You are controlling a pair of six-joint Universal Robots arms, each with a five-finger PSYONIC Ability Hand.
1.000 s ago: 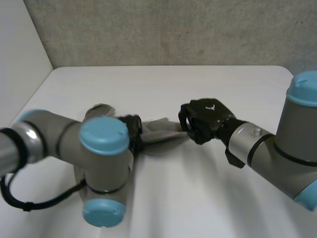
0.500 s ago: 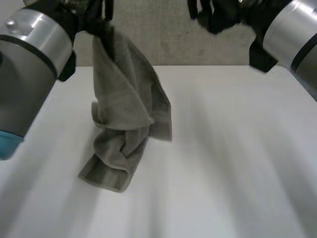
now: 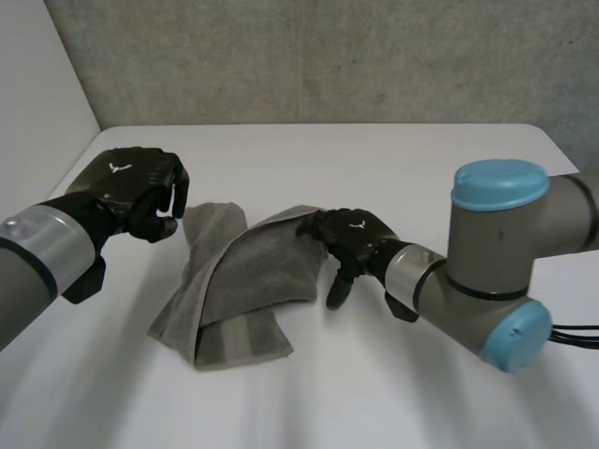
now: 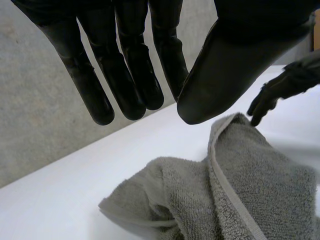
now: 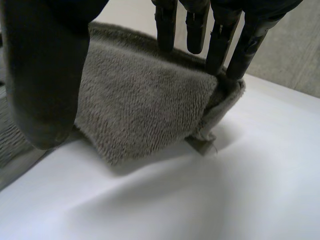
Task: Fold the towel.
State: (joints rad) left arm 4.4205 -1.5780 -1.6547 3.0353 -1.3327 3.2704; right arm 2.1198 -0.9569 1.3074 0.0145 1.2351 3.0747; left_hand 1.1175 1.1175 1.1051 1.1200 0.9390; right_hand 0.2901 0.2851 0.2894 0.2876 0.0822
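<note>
A grey towel [image 3: 239,276] lies loosely folded on the white table [image 3: 421,168], one layer over another. My left hand [image 3: 131,187] hovers above the table just beside the towel's far left end, fingers curled toward the thumb with nothing between them. In the left wrist view its fingers [image 4: 125,75] hang over the towel [image 4: 240,190] without touching it. My right hand [image 3: 351,234] is open at the towel's right edge. Its straight fingers [image 5: 220,45] touch the upper layer's corner of the towel [image 5: 145,110], with the thumb held apart. The right hand [image 4: 280,90] also shows beyond the towel in the left wrist view.
A grey wall [image 3: 328,56] runs behind the table's far edge, and a pale wall [image 3: 37,103] stands along its left side. Bare table lies in front of the towel and to the right of my right arm [image 3: 487,262].
The towel, which hung from my raised left hand, now lies on the table. The left hand has let go and come down. The right hand has opened and touches the towel's right edge.
</note>
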